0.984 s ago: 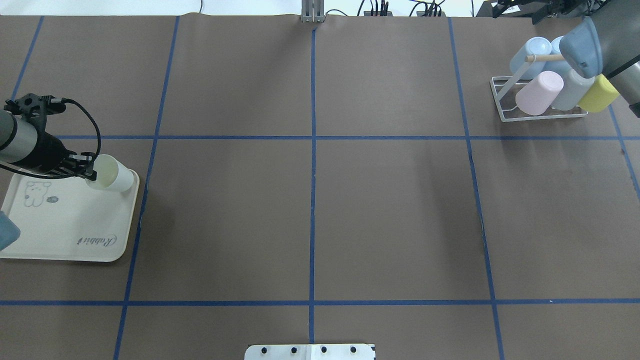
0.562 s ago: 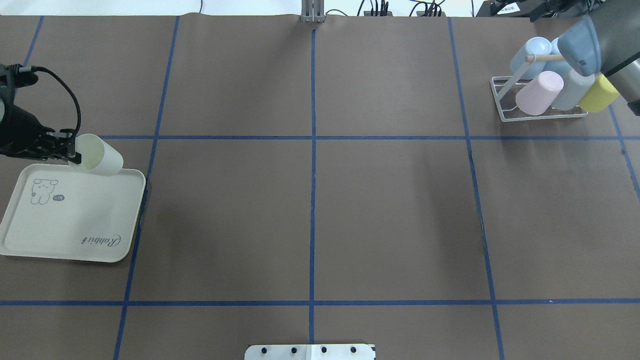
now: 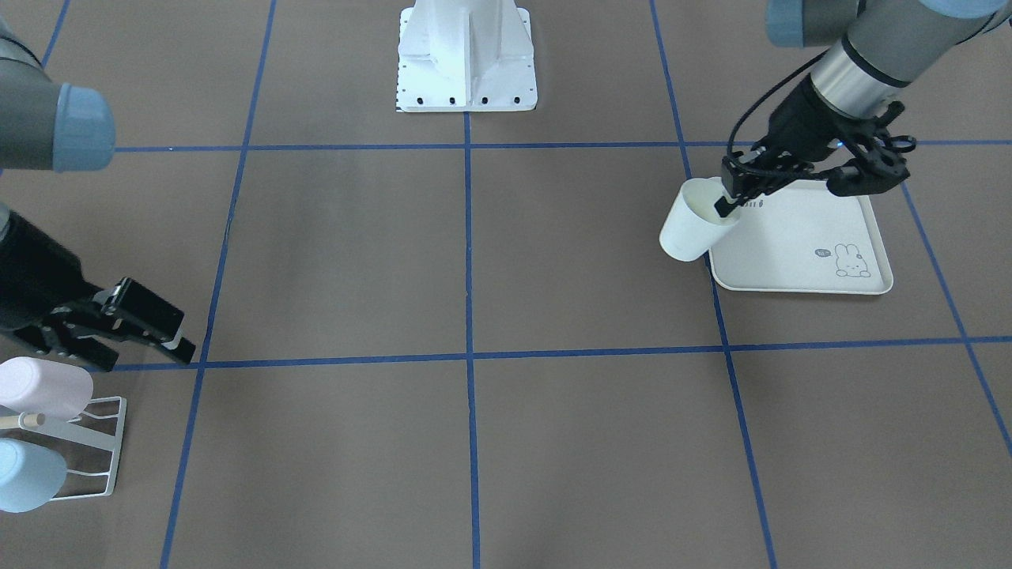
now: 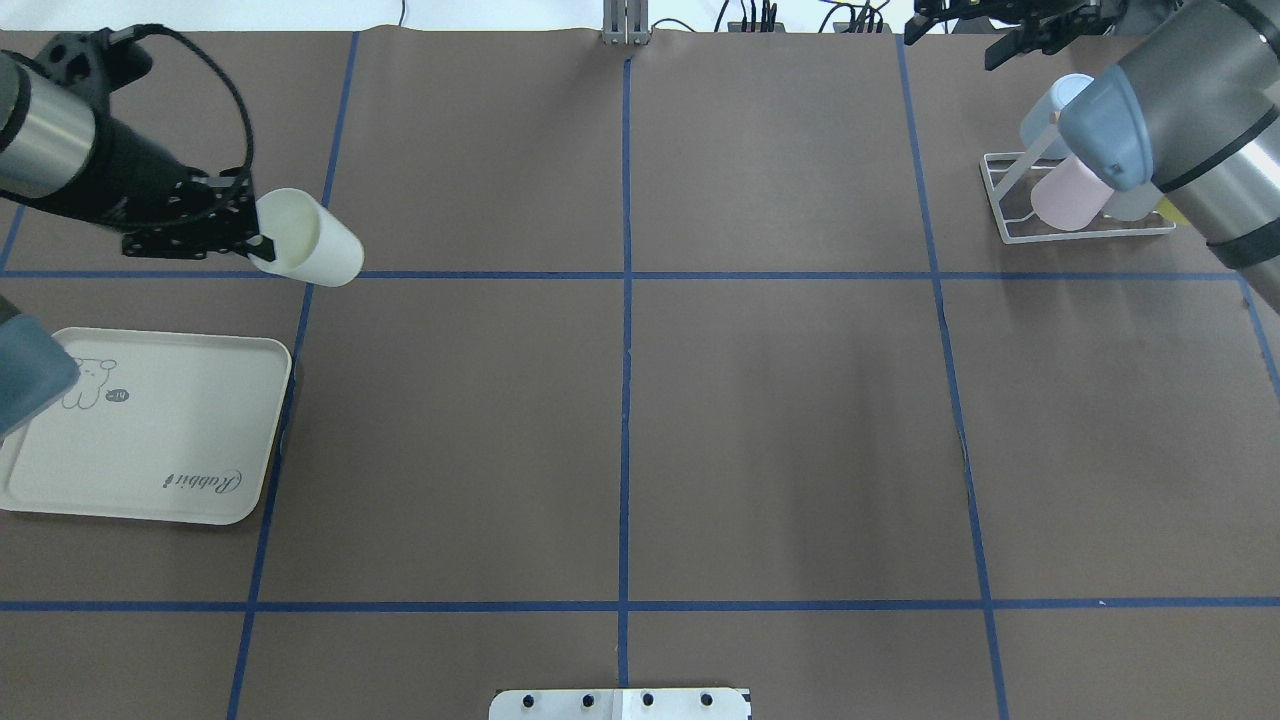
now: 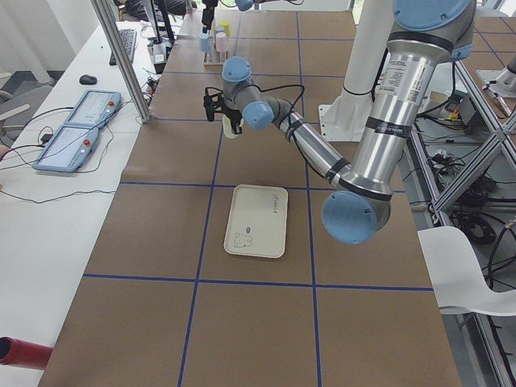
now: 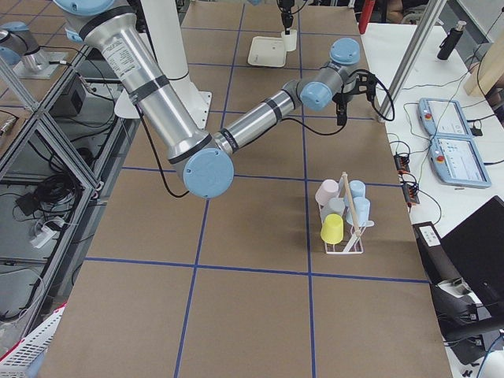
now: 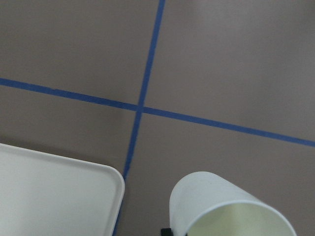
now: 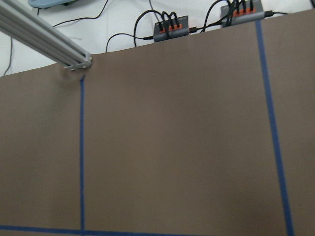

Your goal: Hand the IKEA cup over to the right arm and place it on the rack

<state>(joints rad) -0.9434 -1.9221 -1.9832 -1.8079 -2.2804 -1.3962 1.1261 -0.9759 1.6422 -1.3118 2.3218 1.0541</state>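
Note:
The IKEA cup (image 4: 318, 252), a cream-white tumbler, hangs tilted on its side above the brown table, just beyond the tray's far corner. My left gripper (image 4: 260, 240) is shut on its rim, with one finger inside the mouth (image 3: 726, 204). The left wrist view shows the cup (image 7: 229, 204) at the bottom. The right arm (image 4: 1180, 120) reaches over the rack (image 4: 1000, 195), a white wire frame at the far right. Its black gripper (image 3: 188, 340) hovers open and empty just beside the rack (image 3: 107, 446), whose wooden peg (image 3: 20, 421) sticks out.
A cream tray (image 4: 150, 470) with a rabbit drawing lies at the near left with nothing on it. The rack holds a pink cup (image 4: 1062, 195), a blue cup (image 3: 24, 474) and others. The robot's white base (image 3: 466, 59) stands mid-table, and blue tape lines grid the table.
My left gripper has lifted the cup off the tray and carried it farther from the robot and toward the table's centre. The right arm has swung left over the rack.

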